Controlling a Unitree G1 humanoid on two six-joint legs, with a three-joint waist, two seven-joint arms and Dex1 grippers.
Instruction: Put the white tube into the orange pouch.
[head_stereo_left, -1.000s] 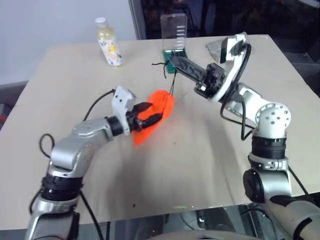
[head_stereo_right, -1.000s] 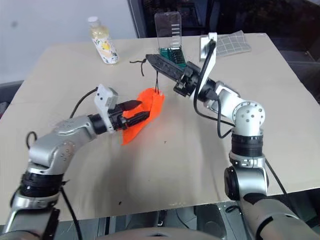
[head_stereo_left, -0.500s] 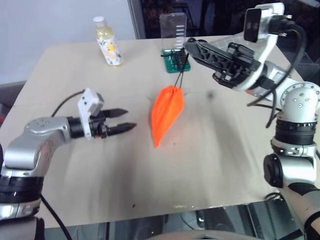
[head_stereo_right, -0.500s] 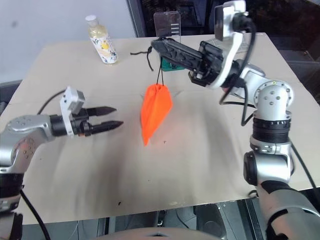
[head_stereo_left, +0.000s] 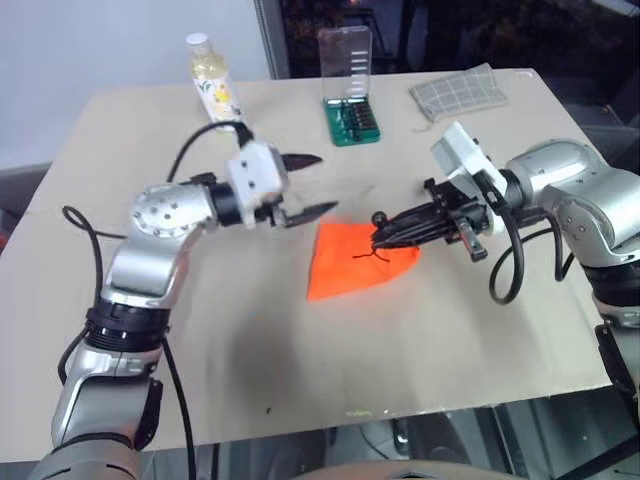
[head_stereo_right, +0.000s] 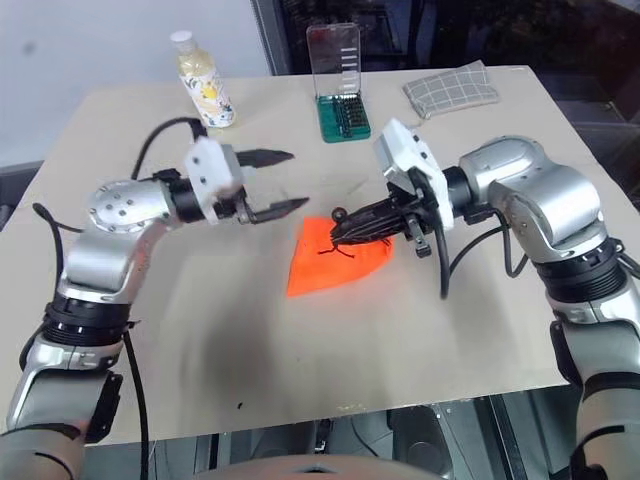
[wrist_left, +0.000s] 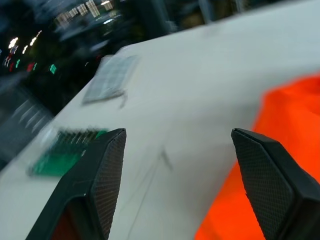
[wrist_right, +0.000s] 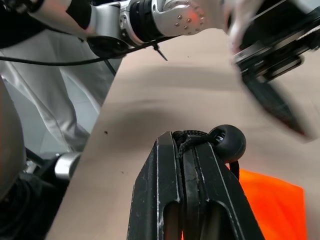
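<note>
Pinching cord of orange pouch (head_stereo_left: 355, 262), right tool (head_stereo_left: 383, 229) level, left tool (head_stereo_left: 313, 185) spread

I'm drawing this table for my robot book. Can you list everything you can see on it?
pouch: one, orange, lying flat mid-table, dark cord at its right end
bottle: one, yellowish with white cap, far left of table
bit case: one, green with clear lid up, far middle
cloth: one, grey checked, far right
table: one, beige, under everything
left end effector: one, black fingers, open, above the table left of the pouch
right end effector: one, black fingers, shut on the pouch's cord
</note>
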